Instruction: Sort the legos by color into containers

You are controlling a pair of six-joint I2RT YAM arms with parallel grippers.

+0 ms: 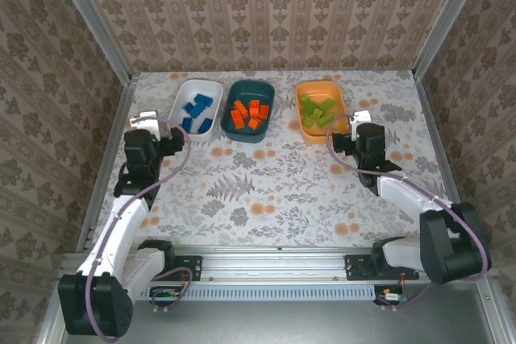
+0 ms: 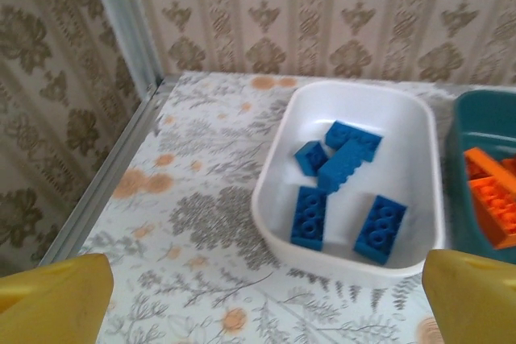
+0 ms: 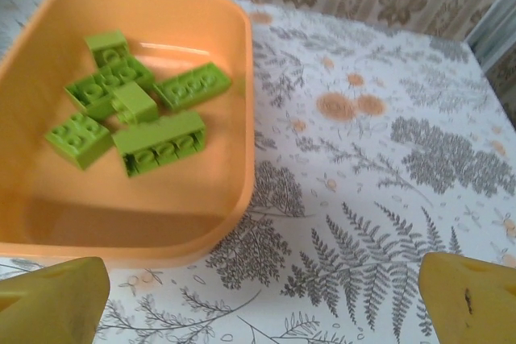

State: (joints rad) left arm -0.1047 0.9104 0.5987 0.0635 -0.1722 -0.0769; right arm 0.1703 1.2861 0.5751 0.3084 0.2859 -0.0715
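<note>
Three containers stand in a row at the back. The white bin (image 1: 196,84) (image 2: 339,259) holds several blue legos (image 1: 197,112) (image 2: 347,163). The dark teal bin (image 1: 248,84) (image 2: 457,159) holds orange legos (image 1: 248,113) (image 2: 493,195). The orange bin (image 1: 318,84) (image 3: 121,223) holds light green legos (image 1: 318,110) (image 3: 157,142). My left gripper (image 1: 153,122) (image 2: 266,304) hangs open just short of the white bin, with bare cloth between its yellow fingers (image 2: 56,296). My right gripper (image 1: 359,122) (image 3: 266,300) is open beside the orange bin's near right corner, yellow fingers (image 3: 472,296) wide apart.
A floral cloth (image 1: 274,191) covers the table. Patterned walls with metal frame posts (image 1: 109,46) close in the left, back and right sides. A metal rail (image 1: 274,251) carries both arm bases at the near edge.
</note>
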